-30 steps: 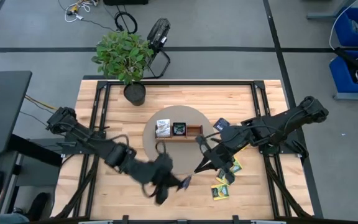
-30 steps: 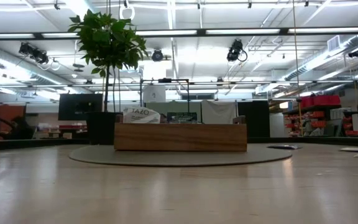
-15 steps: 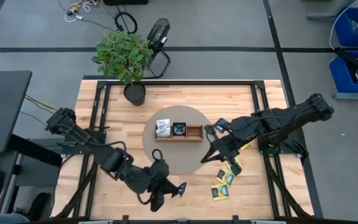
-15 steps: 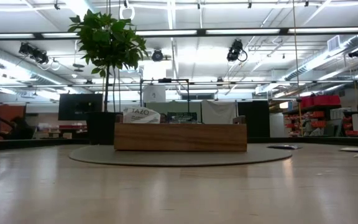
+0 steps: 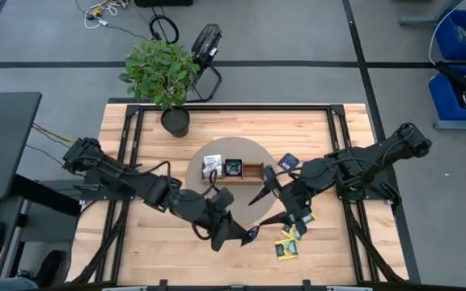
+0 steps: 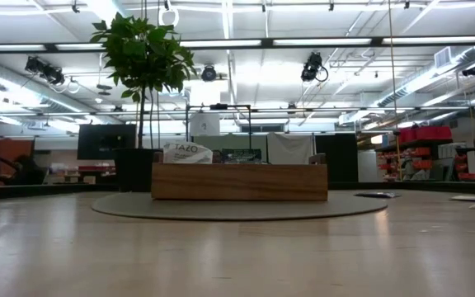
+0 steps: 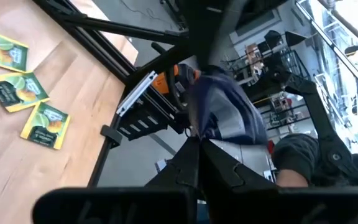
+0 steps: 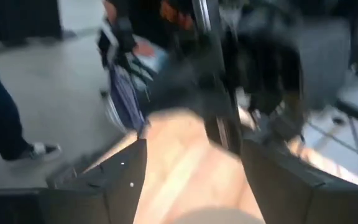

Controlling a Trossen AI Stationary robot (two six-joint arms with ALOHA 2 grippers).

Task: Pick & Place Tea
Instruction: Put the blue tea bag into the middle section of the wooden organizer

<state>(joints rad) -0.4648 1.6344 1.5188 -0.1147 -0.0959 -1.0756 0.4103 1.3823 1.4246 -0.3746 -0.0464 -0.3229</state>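
My left gripper hovers over the table's near middle, shut on a dark blue tea packet, which also shows in the high view. Facing it from the right, my right gripper is wide open with nothing between its fingers. Several yellow-green tea packets lie flat on the table under and beside it. Another dark blue packet lies right of the wooden tray, which stands on a round grey mat. The tray holds a white-faced packet and a dark one. My left gripper pinches the dark blue packet between its two fingers by its near edge. The fingers reach nearly level toward the table's right. The rest of the packet sticks out past the fingertips, lifted clear of the table.
A potted plant stands at the table's far edge, left of centre. In the low view the tray, the mat, the plant and some tea packets show. Bare wood lies at the near left and far right of the table.
My left gripper has swung toward the table's right with the blue packet and rolled about its own line, ending close to my right gripper. My right gripper has opened wide.
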